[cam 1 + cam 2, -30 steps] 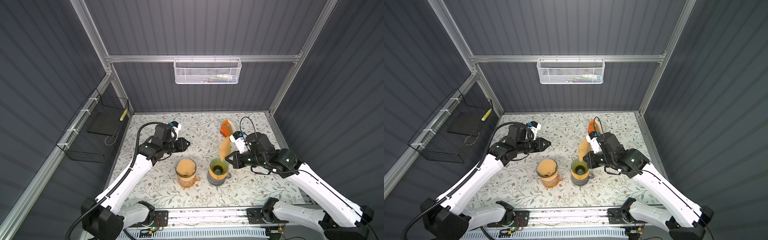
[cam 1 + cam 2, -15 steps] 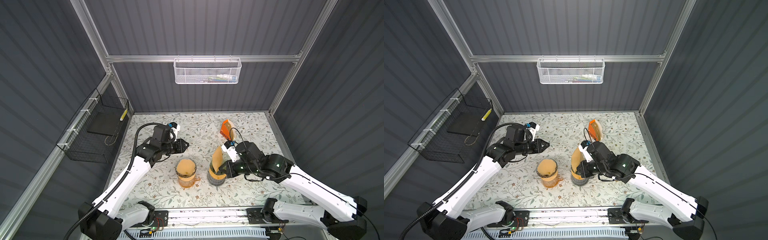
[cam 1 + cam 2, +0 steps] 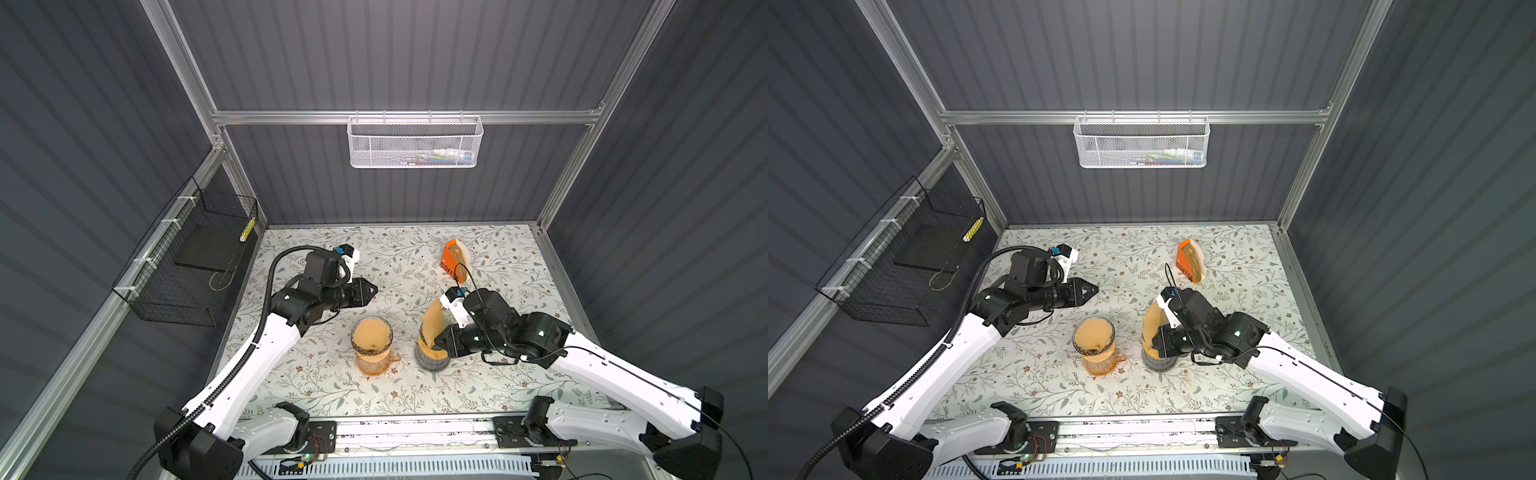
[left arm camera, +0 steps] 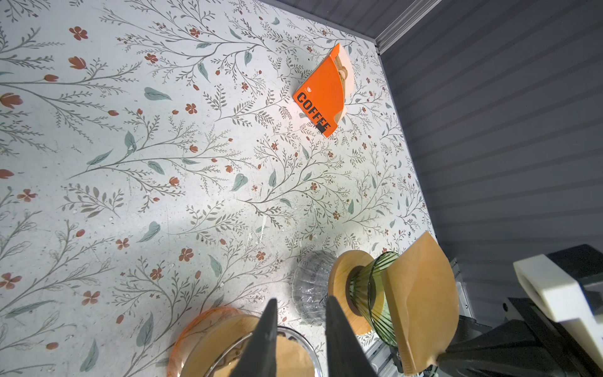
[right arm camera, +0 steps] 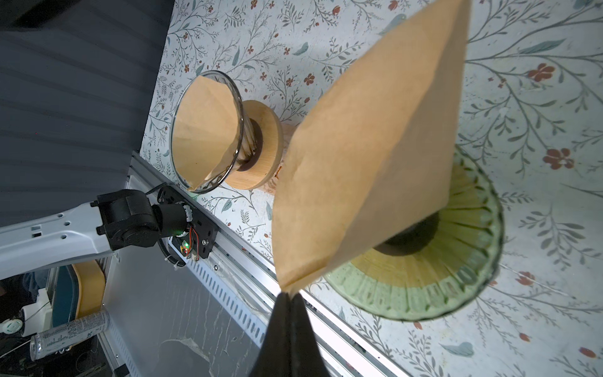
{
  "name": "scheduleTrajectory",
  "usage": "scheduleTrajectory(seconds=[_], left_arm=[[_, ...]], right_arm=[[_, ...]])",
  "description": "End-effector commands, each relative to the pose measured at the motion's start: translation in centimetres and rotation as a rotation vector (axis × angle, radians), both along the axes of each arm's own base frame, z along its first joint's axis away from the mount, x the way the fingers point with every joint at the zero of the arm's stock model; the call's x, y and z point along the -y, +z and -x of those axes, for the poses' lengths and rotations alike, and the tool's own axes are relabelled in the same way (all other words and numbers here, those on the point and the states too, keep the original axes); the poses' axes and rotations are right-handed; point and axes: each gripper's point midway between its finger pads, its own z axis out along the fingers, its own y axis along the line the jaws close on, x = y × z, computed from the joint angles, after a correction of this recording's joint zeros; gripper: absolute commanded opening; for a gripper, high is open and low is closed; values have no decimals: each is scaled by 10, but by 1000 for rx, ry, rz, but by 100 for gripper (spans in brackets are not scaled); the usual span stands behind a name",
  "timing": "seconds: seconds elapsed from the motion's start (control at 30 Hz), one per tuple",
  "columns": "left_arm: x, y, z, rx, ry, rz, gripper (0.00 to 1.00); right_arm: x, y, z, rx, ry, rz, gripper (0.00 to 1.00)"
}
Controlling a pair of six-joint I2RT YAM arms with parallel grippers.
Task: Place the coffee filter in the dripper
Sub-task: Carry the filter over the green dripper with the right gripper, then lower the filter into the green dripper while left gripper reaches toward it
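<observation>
My right gripper (image 3: 435, 344) (image 5: 288, 295) is shut on one corner of a brown paper coffee filter (image 3: 432, 322) (image 5: 368, 147). The filter is held over the mouth of the green ribbed glass dripper (image 5: 424, 293) (image 4: 372, 293). That dripper rests on a wooden ring over a clear glass vessel (image 3: 432, 365). In both top views the filter and gripper hide most of the dripper. My left gripper (image 3: 374, 287) (image 4: 300, 302) hangs open and empty over the mat, behind and left of the drippers.
A clear glass dripper with a filter in it sits on an orange carafe (image 3: 371, 338) (image 5: 208, 130), just left of the green one. An orange COFFEE filter box (image 3: 451, 259) (image 4: 321, 94) stands behind. The metal front rail (image 5: 228, 248) runs close by.
My right gripper has carried the filter left and down from beside the green dripper until it was just above the cone. The left arm has barely moved.
</observation>
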Motion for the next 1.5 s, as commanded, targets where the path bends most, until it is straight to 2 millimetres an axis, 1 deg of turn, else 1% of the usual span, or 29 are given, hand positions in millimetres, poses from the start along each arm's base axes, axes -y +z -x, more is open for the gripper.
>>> scheduleTrajectory(seconds=[0.0, 0.17, 0.33, 0.43, 0.47, 0.5, 0.53, 0.63, 0.77, 0.93, 1.13, 1.23, 1.37, 1.47], left_arm=[[6, 7, 6, -5, -49, 30, 27], [22, 5, 14, -41, -120, 65, 27], [47, 9, 31, -20, -208, 48, 28], [64, 8, 40, -21, -261, 32, 28], [69, 9, 42, -24, -275, 39, 28], [72, 9, 43, -28, -282, 50, 28], [74, 8, 44, -34, -284, 61, 28], [81, 9, 47, -45, -304, 99, 28], [88, 5, 52, -70, -333, 110, 28], [98, 3, 59, -82, -370, 104, 28], [112, 9, 67, -60, -416, 101, 28], [123, 7, 74, -63, -446, 89, 28], [137, 1, 82, -64, -482, 66, 27], [142, -7, 82, -73, -487, 40, 27]], right_arm=[[2, -4, 0, -3, -23, 1, 0], [4, -5, -3, 8, -38, 0, 0], [5, -7, -5, 7, -53, 8, 0], [7, -6, -7, 13, -63, 10, 2], [7, -5, -7, 14, -64, 9, 5], [7, -4, -7, 15, -62, 10, 6], [8, -3, -7, 17, -63, 12, 6], [12, -2, -8, 25, -70, 23, 14], [16, 1, -9, 37, -79, 33, 26], [20, 4, -10, 53, -87, 45, 29], [24, 9, -13, 73, -92, 66, 30], [28, 13, -14, 87, -102, 77, 33], [33, 14, -15, 99, -113, 83, 35], [36, 13, -16, 104, -122, 92, 35]])
